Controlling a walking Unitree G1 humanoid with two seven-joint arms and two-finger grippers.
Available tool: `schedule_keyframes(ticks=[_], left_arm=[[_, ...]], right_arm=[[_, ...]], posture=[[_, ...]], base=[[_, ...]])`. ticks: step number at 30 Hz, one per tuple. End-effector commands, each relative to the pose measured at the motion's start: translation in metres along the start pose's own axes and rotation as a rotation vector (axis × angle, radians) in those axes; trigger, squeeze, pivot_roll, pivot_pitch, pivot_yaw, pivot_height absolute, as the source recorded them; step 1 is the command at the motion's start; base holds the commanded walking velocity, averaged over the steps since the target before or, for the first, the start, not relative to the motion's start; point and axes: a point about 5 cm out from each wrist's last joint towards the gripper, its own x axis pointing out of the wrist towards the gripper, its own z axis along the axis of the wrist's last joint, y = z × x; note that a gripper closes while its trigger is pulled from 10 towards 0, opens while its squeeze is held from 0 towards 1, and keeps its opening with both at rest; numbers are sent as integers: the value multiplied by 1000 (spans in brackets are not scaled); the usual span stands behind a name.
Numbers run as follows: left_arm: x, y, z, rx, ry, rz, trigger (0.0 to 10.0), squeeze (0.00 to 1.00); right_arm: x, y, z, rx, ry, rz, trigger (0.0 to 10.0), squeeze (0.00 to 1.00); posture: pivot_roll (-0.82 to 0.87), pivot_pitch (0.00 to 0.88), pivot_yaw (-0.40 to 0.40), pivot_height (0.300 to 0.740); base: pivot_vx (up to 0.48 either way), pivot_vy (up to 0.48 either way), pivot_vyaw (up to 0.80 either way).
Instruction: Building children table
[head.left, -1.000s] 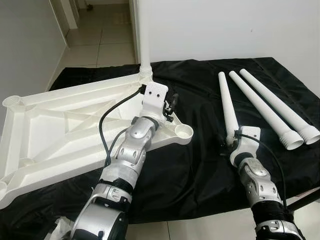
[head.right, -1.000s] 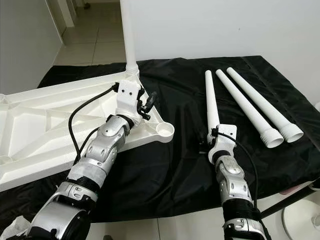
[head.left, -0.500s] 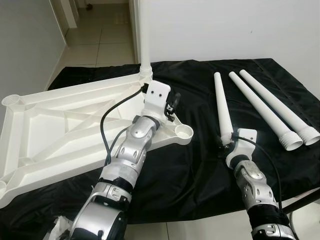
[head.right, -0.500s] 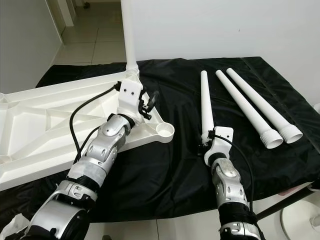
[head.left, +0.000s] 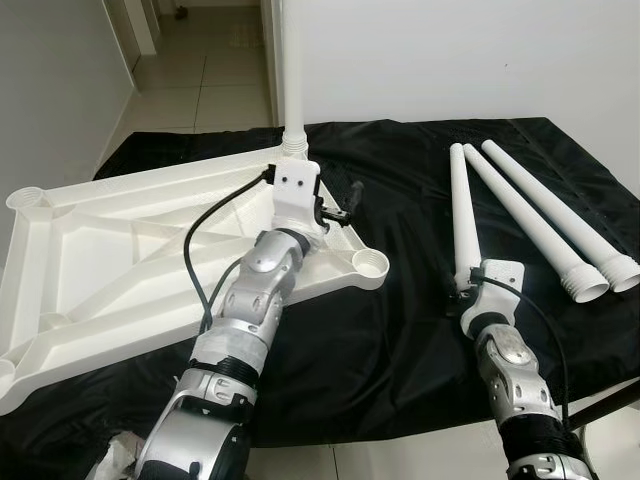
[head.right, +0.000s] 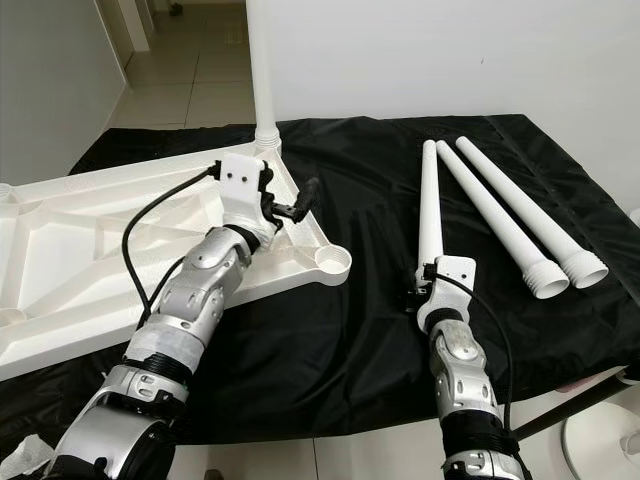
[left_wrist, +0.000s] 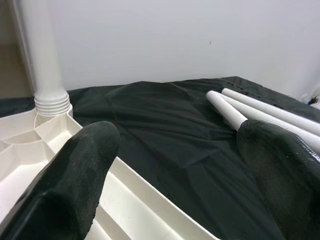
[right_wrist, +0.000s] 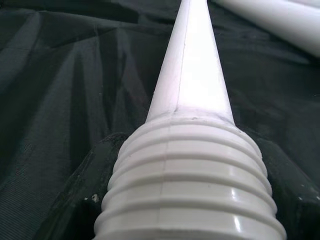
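Since a second ago the leg (head.left: 463, 215) in your right gripper (head.left: 470, 288) has moved slightly closer to the two spare legs (head.left: 545, 218). Its threaded end sits pinched between the fingers, shaft pointing away. The empty corner socket (head.left: 371, 264) lies to its left; your left gripper (head.left: 340, 200), fingers spread, hovers over the tabletop (head.left: 100, 255).

The upside-down table top (head.left: 120, 250) is plain white. The table legs (head.left: 530, 215) are white too, with ridged ends. They lie on a black cloth (head.left: 400, 330). The robot arms (head.left: 250, 320) are shiny silver, with black fingers (left_wrist: 75, 175). The wall (head.left: 450, 50) is white.
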Motion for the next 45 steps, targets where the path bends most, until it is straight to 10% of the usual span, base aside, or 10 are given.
schedule_keyframes(ticks=[1,15,16,17,33,45], left_arm=[[1,-6,7,-37,10,-140,10000,1000],[1,-20,38,-258,75,-456,10000,1000],[0,-23,37,-280,112,-492,10000,141],[-1,-25,36,-302,152,-521,10000,0],[4,-31,68,-627,209,-653,10000,0],[0,-31,61,-636,292,-638,10000,0]], right_arm=[[-1,-5,11,-29,-65,-10,10000,0],[-13,-2,82,-119,-510,30,10000,0],[-16,2,85,-140,-540,59,10000,0],[-18,5,88,-162,-562,84,10000,0],[-34,57,86,-326,-640,369,10000,0],[-45,85,76,-410,-658,485,10000,0]], posture=[[-85,0,-3,740],[-90,0,-5,740],[-91,0,-3,740],[-91,0,-3,740],[-115,0,29,740],[-114,1,25,740]], base=[[0,0,0],[0,0,0],[0,0,0],[0,0,0],[0,0,0],[0,0,0]])
